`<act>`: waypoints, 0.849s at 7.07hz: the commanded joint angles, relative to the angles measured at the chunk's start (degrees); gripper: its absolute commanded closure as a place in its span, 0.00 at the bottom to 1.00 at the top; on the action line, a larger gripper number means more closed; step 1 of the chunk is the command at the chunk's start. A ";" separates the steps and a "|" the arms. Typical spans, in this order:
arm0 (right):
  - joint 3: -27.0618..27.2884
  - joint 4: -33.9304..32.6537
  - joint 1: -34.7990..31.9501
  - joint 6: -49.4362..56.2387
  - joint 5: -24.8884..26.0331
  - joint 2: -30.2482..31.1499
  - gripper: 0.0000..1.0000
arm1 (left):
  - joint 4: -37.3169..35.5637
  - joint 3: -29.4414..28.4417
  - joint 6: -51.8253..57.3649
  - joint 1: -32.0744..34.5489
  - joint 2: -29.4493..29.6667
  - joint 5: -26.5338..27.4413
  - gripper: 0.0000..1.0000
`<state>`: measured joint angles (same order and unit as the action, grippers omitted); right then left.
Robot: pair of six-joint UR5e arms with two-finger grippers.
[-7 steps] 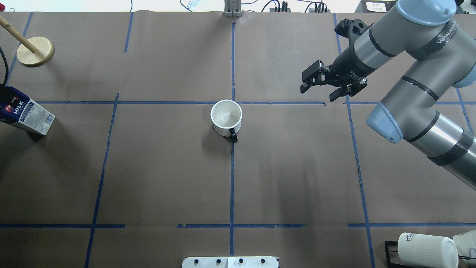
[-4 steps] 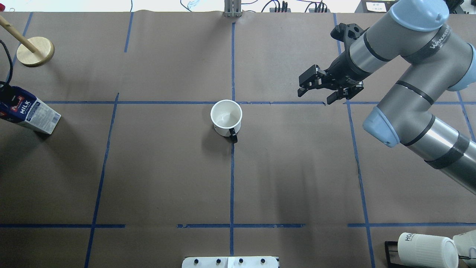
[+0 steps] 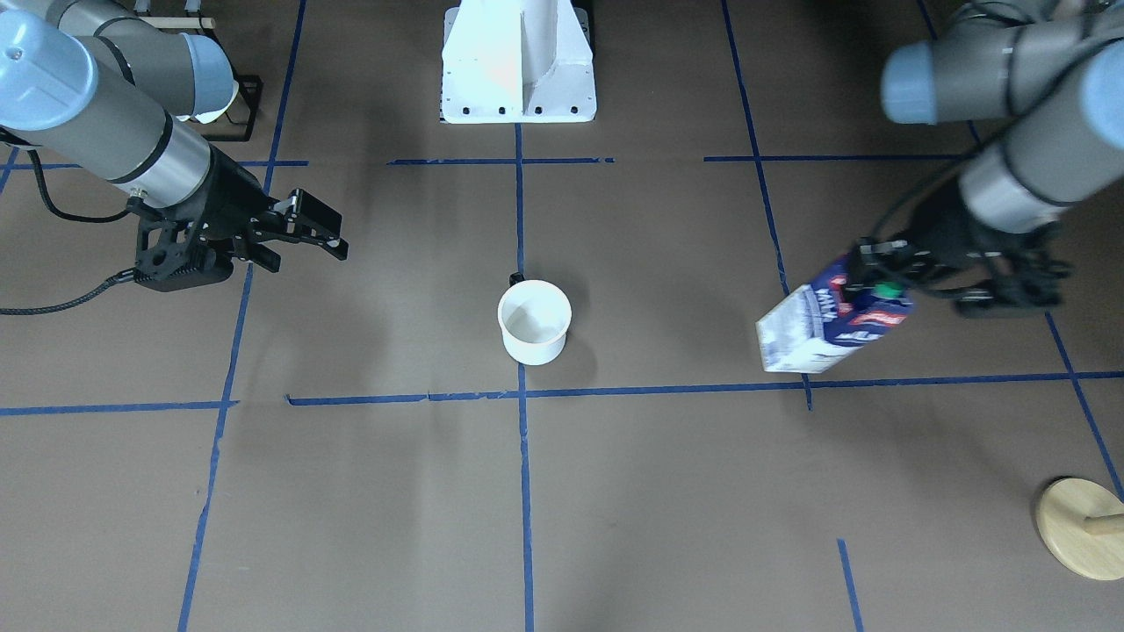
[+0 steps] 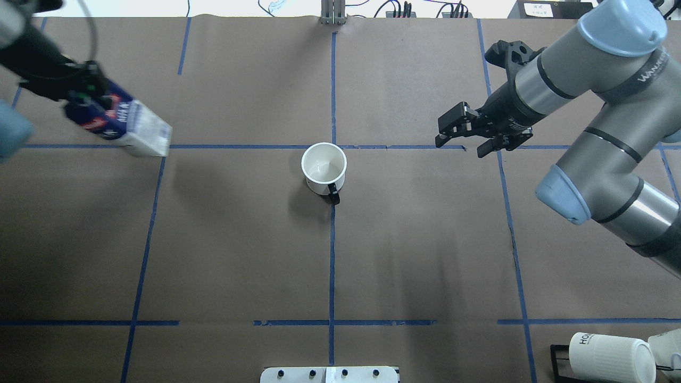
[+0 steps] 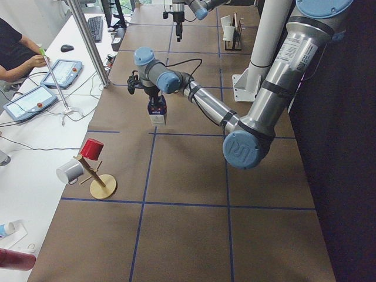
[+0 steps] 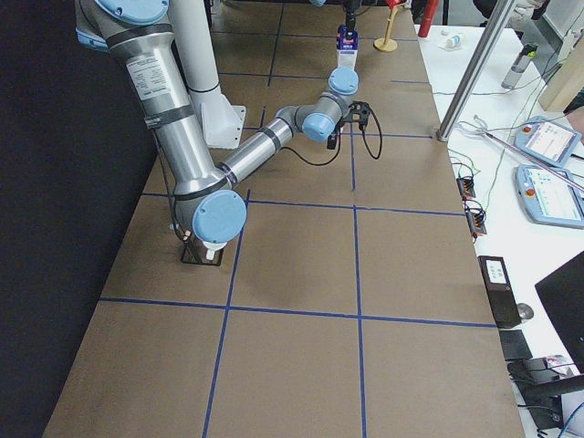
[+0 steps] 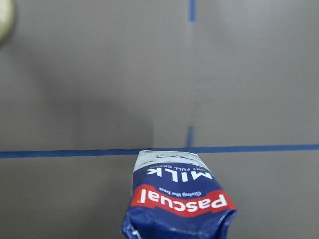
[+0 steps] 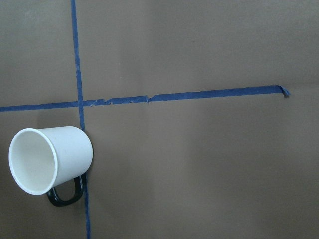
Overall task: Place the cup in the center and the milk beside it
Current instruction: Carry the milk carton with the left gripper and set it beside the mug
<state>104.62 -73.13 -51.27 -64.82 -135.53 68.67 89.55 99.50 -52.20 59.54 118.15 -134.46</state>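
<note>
Left gripper [image 4: 80, 94], upper left of the overhead, is clamped on the top of the milk [image 4: 127, 126]. The carton hangs by the horizontal tape line, well left of the cup [image 4: 323, 167]. No object lies between them. The cup sits upright at the center [image 4: 355, 155], handle toward the bottom of the frame. HOME mug [image 4: 612, 356] lower right, wooden stand base [image 3: 1078, 527] off to the side. Since 0.6 s ago the milk has moved up and right from the left edge; the cup is unmoved. Right gripper [image 4: 458, 148] has shifted slightly lower, jaws spread wide, empty, well right of the cup.
</note>
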 commanded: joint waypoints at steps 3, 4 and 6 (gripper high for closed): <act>0.76 0.00 0.12 -0.22 0.62 1.12 0.00 | -0.78 -8.97 -15.09 -9.43 15.61 7.29 1.00; 0.76 0.00 0.21 -0.22 0.62 1.03 0.00 | -0.78 -9.06 -17.30 -11.88 16.49 8.94 1.00; 0.76 0.00 0.21 -0.22 0.62 1.03 0.00 | -1.91 -9.06 -18.72 -14.01 17.29 11.94 1.00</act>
<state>105.38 -73.12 -51.08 -65.04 -134.92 69.70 88.45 90.45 -69.99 46.55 134.88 -123.80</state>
